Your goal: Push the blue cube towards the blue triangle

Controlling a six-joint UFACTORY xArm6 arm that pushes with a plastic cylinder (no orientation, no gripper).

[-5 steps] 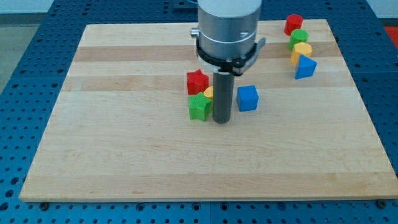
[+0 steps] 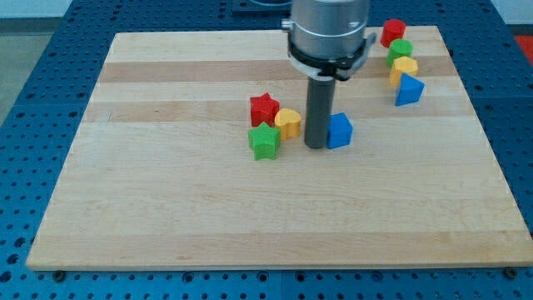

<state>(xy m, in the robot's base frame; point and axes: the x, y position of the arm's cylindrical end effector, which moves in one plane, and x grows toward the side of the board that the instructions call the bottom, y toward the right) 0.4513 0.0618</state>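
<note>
Wooden board [image 2: 166, 208], pale with lengthwise grain bands, lying on a blue perforated table [image 2: 33, 100] that shows on all sides. Near the board's centre, a cluster of three blocks: a red star [image 2: 264, 108] at the far side, a green star [image 2: 264, 141] just nearer and touching it, and a yellow rounded block [image 2: 288, 122] to their right, touching both. At the far right corner of the board, a column of four more blocks running from far to near: a red block [image 2: 393, 32], a green block, a yellow block and a blue block, each touching the next; their exact shapes cannot be made out.
</note>
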